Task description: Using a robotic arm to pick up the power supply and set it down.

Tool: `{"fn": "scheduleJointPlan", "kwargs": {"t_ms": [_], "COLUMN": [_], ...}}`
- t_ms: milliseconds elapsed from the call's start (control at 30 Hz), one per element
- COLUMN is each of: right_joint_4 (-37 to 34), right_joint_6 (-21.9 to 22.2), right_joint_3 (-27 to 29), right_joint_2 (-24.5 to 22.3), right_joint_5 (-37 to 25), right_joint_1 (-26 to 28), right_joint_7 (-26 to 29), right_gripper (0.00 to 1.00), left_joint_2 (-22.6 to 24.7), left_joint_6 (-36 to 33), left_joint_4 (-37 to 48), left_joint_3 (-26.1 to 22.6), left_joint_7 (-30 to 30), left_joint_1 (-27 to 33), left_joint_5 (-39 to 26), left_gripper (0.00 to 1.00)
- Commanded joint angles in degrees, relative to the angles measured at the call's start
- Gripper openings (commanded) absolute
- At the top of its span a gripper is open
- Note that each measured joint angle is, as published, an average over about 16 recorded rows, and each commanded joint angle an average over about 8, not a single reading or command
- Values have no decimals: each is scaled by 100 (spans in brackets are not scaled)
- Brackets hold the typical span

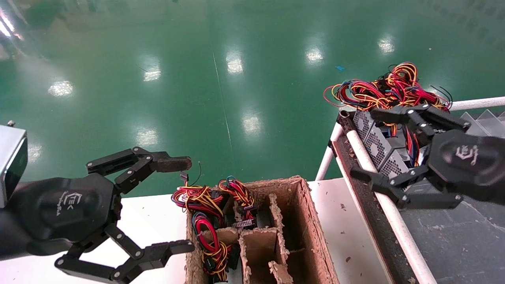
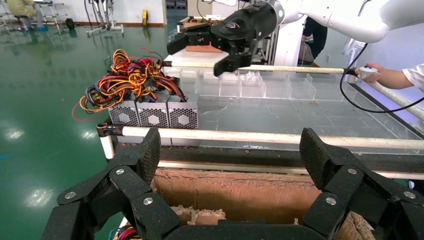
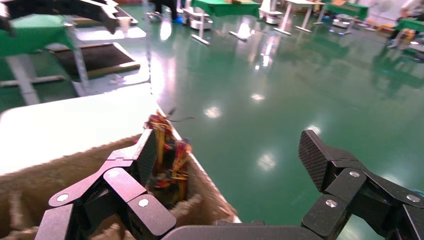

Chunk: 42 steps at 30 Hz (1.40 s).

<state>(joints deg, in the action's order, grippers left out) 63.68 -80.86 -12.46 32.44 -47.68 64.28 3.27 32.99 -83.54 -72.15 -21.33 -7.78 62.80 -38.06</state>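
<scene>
Now the right tool (image 1: 388,148) hangs spread wide over the power supply (image 1: 376,148) at three o'clock; its grille faces eight o'clock, wires (image 1: 388,88) trailing toward twelve; left tool (image 1: 179,205) spread, idle

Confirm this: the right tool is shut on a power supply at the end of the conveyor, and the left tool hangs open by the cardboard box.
Not shut. The head view shows the right tool open, above the power supply, not gripping it. The left tool does hang open by the cardboard box.
</scene>
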Motion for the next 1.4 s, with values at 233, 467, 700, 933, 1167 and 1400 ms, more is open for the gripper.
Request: {"fn": "scheduleJointPlan", "kwargs": {"t_ms": [233, 467, 700, 933, 1167, 1400], "right_joint_4": [316, 596, 872, 1040, 1044, 1018], "right_joint_6": [-154, -291, -425, -505, -511, -498], "right_joint_3": [-114, -215, -314, -374, -381, -371], "right_joint_2": [82, 155, 227, 269, 274, 267], "right_joint_5": [186, 351, 513, 611, 627, 613], "right_joint_1": [-87, -164, -240, -285, -291, -285], "right_joint_7": [239, 451, 659, 776, 777, 763], "right_gripper": [100, 100, 100, 100, 100, 100], "left_joint_2": [0, 0, 0, -1, -1, -1], "left_joint_6": [0, 0, 0, 2, 2, 2], "left_joint_4": [0, 0, 0, 1, 2, 2], "left_joint_3": [0, -1, -1, -1, 0, -1], "left_joint_7": [0, 0, 0, 0, 1, 1], "left_joint_1": [0, 0, 0, -1, -1, -1], "left_joint_5": [0, 0, 1, 1, 1, 2], "left_gripper": [100, 100, 100, 100, 100, 100]}}
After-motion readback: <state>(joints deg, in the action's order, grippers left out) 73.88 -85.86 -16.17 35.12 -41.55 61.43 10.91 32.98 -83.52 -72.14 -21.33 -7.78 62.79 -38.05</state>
